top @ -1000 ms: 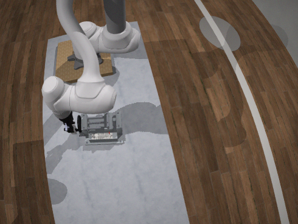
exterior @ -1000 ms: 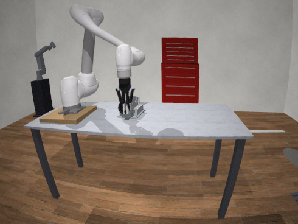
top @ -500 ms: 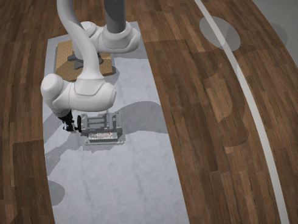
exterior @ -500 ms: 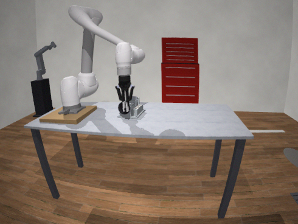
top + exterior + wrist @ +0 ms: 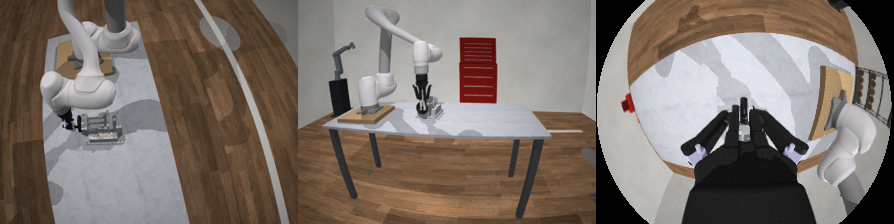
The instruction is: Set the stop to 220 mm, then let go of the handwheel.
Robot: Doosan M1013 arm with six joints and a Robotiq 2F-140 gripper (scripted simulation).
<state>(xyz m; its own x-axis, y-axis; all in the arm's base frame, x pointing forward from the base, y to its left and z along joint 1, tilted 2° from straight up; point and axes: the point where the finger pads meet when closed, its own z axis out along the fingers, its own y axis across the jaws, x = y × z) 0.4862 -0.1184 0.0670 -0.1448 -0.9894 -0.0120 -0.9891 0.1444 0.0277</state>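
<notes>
A grey stop device with guide rods and an upright stop plate [image 5: 107, 119] stands on the table. Its white scale [image 5: 100, 136] faces the front, with a red mark [image 5: 109, 133] towards its right part; the numbers are too small to read. The black handwheel [image 5: 79, 123] [image 5: 422, 112] [image 5: 744, 106] is upright at the device's left end in the top view. My gripper [image 5: 73, 128] [image 5: 421, 105] [image 5: 743, 103] points down beside the wheel's outer face, shut on the handwheel's handle. The fingers largely hide the handle.
The pale table [image 5: 100, 182] [image 5: 495, 122] carries the wooden base board [image 5: 64, 50] [image 5: 346, 118] [image 5: 821, 102] under the arm. A red drawer cabinet [image 5: 478, 82] stands behind the table. A small grey arm on a black pedestal [image 5: 340, 95] stands beyond the table's left end.
</notes>
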